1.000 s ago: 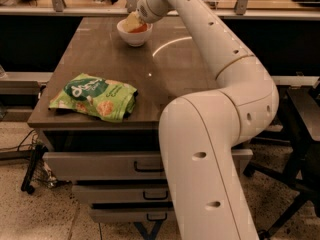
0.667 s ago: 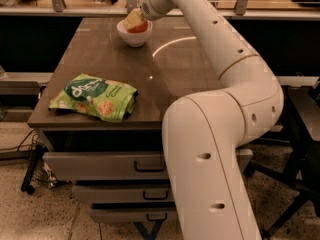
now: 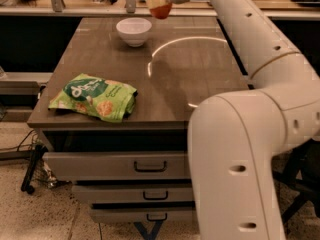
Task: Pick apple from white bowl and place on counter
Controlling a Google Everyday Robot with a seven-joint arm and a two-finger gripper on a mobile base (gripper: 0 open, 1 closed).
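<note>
My gripper (image 3: 159,3) is at the top of the camera view, above the far edge of the counter (image 3: 190,79). It is shut on the orange-red apple (image 3: 160,10) and holds it in the air, up and to the right of the white bowl (image 3: 133,31). The bowl stands empty on the far part of the counter. The white arm reaches from the lower right up across the counter's right side.
A green snack bag (image 3: 95,97) lies on the counter's front left. Three grey drawers with dark handles (image 3: 150,166) sit below the top. A shelf or rail runs behind the counter. Dark chair legs show at the right edge.
The apple was in the bowl with the gripper on it; now the gripper has lifted it out, up and to the right, leaving the bowl empty.
</note>
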